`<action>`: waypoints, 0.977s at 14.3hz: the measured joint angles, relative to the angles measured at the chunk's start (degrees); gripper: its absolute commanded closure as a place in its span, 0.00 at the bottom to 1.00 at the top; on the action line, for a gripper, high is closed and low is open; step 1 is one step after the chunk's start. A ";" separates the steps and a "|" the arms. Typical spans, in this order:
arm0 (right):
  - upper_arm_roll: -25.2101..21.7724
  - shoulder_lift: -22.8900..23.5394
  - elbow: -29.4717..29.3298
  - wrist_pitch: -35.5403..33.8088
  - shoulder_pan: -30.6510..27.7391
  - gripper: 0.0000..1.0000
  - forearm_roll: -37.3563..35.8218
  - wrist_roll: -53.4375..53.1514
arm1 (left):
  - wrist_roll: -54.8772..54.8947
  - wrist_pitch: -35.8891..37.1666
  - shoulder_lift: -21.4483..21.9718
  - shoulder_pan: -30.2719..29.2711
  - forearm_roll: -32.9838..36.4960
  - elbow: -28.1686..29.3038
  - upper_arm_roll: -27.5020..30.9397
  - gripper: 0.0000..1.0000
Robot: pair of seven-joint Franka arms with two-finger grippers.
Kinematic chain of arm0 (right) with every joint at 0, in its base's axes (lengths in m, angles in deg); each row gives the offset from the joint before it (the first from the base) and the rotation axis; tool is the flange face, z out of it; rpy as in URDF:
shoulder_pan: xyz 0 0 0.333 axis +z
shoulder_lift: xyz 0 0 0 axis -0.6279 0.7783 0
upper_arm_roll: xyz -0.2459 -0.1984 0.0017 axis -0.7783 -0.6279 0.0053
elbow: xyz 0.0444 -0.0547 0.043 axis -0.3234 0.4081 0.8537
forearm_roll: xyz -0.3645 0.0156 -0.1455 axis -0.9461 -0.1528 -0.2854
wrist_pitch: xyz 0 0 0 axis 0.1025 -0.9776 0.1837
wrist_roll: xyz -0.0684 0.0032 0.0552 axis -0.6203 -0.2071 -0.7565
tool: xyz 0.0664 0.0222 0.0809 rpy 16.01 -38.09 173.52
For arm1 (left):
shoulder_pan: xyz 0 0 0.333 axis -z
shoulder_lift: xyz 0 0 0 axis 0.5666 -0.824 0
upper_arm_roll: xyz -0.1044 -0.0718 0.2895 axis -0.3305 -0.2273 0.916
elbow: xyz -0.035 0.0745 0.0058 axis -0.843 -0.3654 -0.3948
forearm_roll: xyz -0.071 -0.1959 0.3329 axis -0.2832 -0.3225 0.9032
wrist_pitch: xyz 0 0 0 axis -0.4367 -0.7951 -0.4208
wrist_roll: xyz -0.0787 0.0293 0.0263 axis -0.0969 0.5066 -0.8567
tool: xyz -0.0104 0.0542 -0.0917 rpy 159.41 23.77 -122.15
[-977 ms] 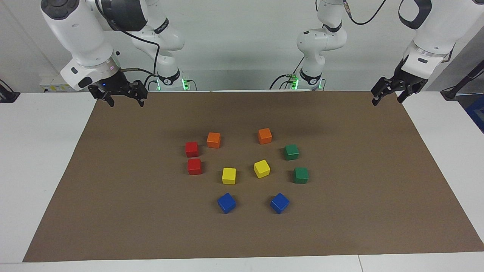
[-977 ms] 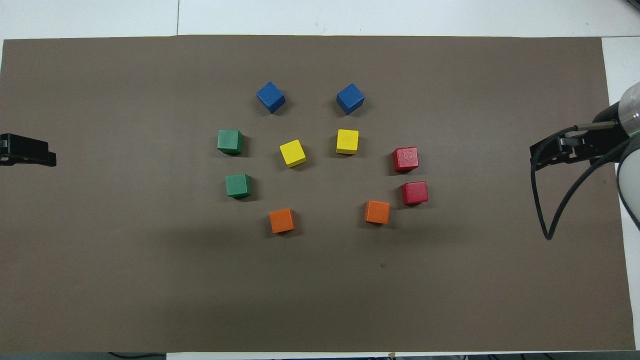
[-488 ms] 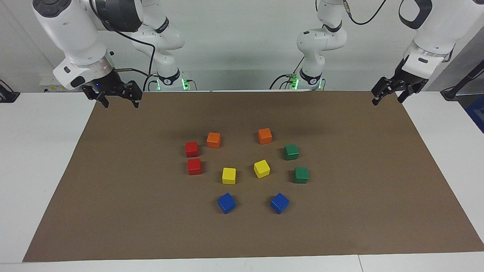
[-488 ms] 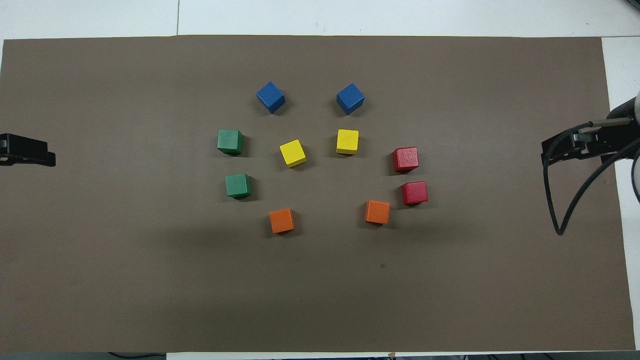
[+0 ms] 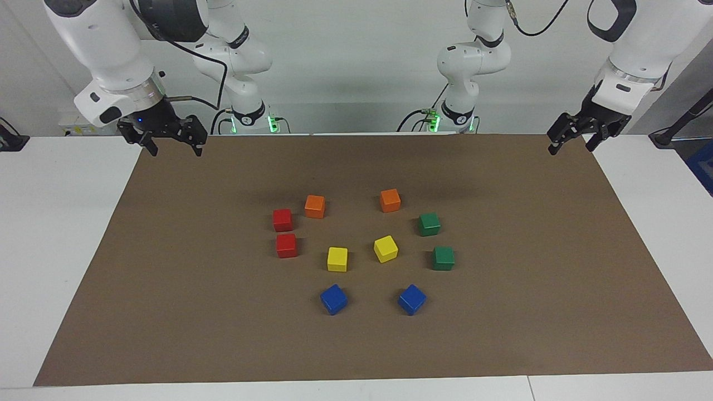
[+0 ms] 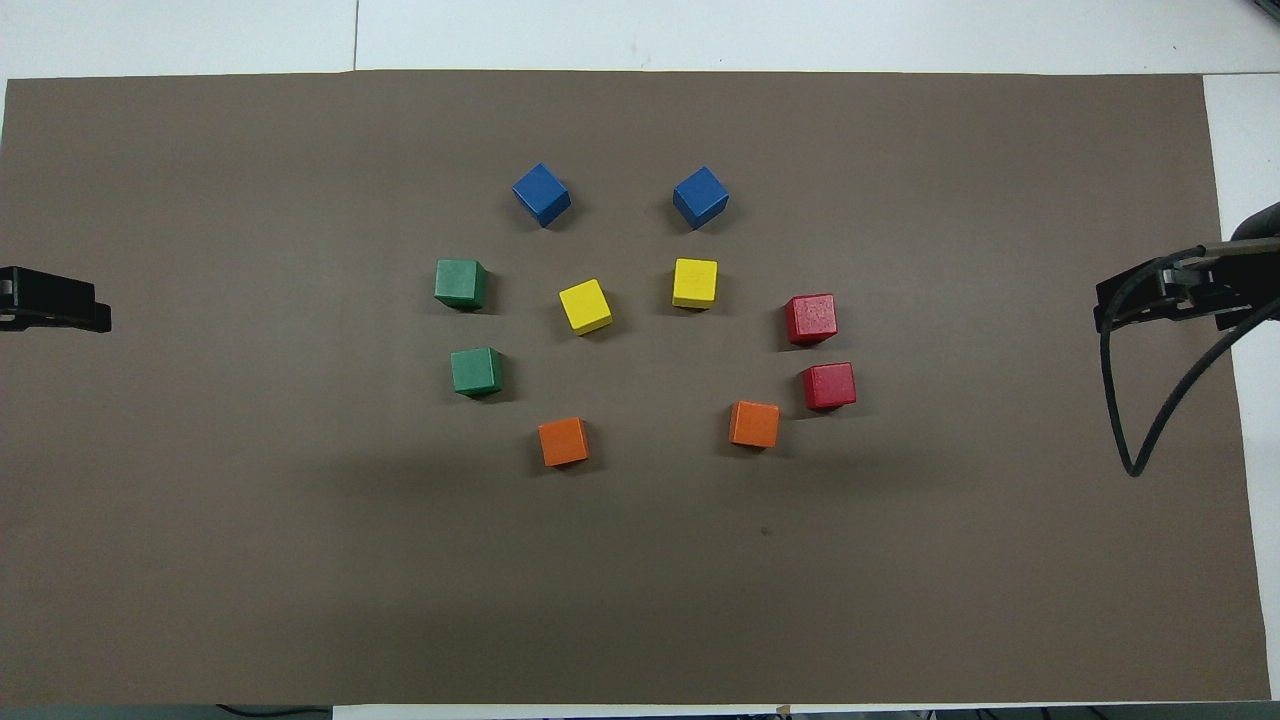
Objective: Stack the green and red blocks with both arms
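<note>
We begin at our own end of the surface, where a brown mat covers the middle. Our right end effector hangs above the middle of the mat's side edge at our right arm's end, its fingers spread apart and gripping nothing. Our left end effector hangs above the middle of the mat's side edge at our left arm's end, fingers likewise apart and empty. Both are well apart from every cube.

The cubes form a loose ring at mid-mat; taking the overhead view as a clock face, with twelve farthest from us, two orange cubes, one at about five o'clock and the other at about seven, lie nearest to us. Next come the task's cubes. The nearer red cube sits just beside the first orange one at about four o'clock, and the farther red cube lies at three, close to its partner but not touching. Toward our left arm's end, the nearer green cube is at eight o'clock and the farther green cube at nine. All four rest singly on the mat, nothing stacked.

Inside the ring lie two yellow cubes, the second turned askew. Farthest from us are two blue cubes, at about one and eleven o'clock, both turned corner-on.
</note>
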 measured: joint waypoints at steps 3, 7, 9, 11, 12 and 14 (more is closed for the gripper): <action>-0.01 -0.85 0.47 0.00 -0.10 0.00 0.00 0.00 | -0.01 -0.41 0.02 0.33 -0.15 0.04 -0.49 0.00; -0.01 -0.91 0.75 0.00 -0.09 0.00 0.00 0.00 | -2.70 -3.84 0.06 3.87 -0.40 2.23 -0.89 0.00; 0.01 -0.80 1.12 0.00 0.07 0.00 0.01 0.01 | -5.67 -7.18 0.07 6.86 -0.73 5.08 -1.05 0.00; 0.03 -0.70 1.48 0.00 0.53 0.00 0.01 0.06 | -6.86 -12.24 0.20 9.09 -1.44 9.62 -1.16 0.00; 0.05 -0.70 1.58 0.00 0.77 0.00 0.02 0.06 | -6.93 -14.82 0.30 9.84 -1.58 12.14 -1.23 0.00; 0.14 -0.70 1.68 0.00 0.94 0.00 0.02 0.07 | -6.96 -19.25 0.36 11.44 -1.82 16.66 -1.24 0.00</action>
